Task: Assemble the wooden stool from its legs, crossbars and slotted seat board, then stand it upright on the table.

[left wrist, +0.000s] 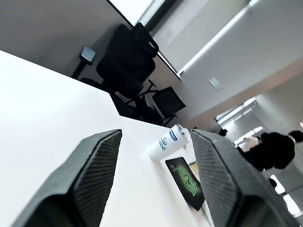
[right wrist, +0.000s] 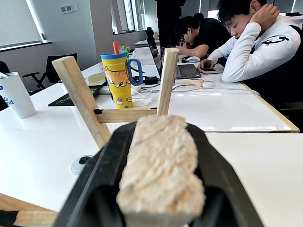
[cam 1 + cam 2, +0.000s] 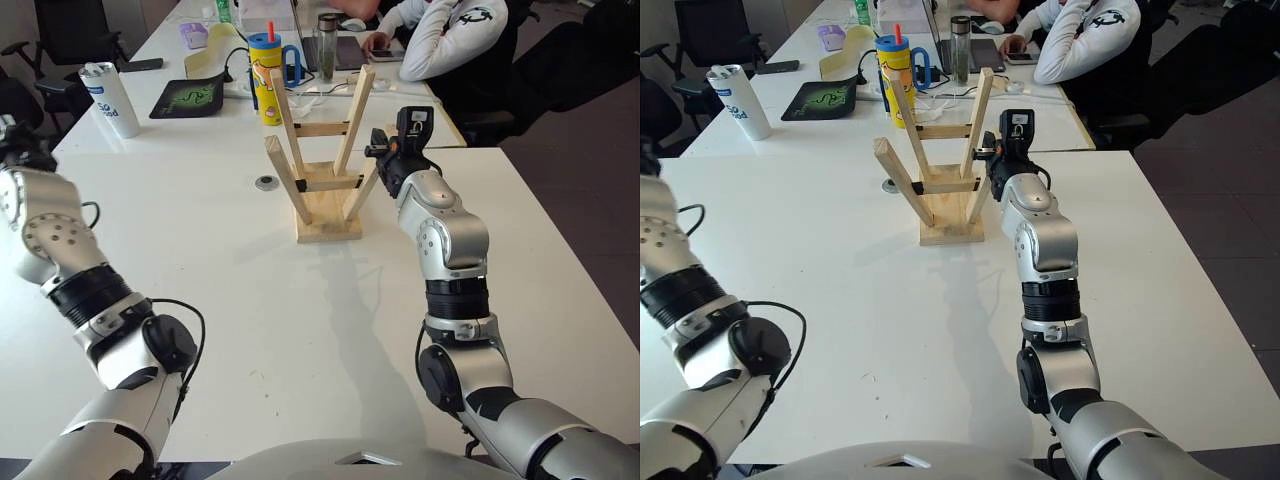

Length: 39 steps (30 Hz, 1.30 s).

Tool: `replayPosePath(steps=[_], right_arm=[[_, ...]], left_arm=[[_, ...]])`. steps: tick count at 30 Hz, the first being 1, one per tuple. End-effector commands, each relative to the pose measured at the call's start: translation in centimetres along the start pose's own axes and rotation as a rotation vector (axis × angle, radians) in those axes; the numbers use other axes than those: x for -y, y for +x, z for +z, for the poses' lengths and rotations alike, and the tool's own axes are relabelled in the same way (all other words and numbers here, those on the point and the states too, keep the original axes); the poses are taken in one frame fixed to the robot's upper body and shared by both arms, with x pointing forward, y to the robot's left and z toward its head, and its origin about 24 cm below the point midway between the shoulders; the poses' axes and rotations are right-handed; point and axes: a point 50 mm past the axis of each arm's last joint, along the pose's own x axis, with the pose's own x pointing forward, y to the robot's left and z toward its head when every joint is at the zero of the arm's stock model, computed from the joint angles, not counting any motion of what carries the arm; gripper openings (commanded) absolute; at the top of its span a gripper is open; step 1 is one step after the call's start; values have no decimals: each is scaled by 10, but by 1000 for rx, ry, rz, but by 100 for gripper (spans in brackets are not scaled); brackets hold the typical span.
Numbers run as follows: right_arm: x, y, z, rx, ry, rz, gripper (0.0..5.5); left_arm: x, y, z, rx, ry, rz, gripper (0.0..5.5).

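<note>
The wooden stool (image 3: 322,180) stands upside down at the table's far middle, its seat board (image 3: 328,229) flat on the top and its legs pointing up and outward. Two crossbars (image 3: 322,129) join the legs. My right gripper (image 3: 384,156) is shut on the top end of the stool's near right leg (image 2: 161,161), whose rough end grain sits between the black fingers (image 2: 97,182). My left gripper (image 1: 156,179) is held far off to the left over bare table, open, with nothing between its ribbed pads (image 1: 97,172).
A round cable grommet (image 3: 265,182) lies just left of the stool. Behind it stand a yellow lidded cup (image 3: 265,75), a clear bottle (image 3: 327,45), a white tumbler (image 3: 110,98) and a black mouse pad (image 3: 190,97). A person (image 3: 450,35) sits at the far desk.
</note>
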Motion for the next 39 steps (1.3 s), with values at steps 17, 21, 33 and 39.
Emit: replayPosePath(steps=[17, 21, 33, 39], right_arm=[[1, 1, -15, -85, -35, -3, 110], [2, 0, -19, -104, -34, -9, 110], [-12, -9, -44, -237, 118, 21, 102], [-6, -10, -42, -220, 65, 8, 102]], left_arm=[[78, -160, -213, -930, 329, -596, 271], [90, -114, -168, -723, 205, -555, 271], [133, -64, -37, -248, -80, -729, 271], [106, -148, -196, -924, 274, -745, 271]])
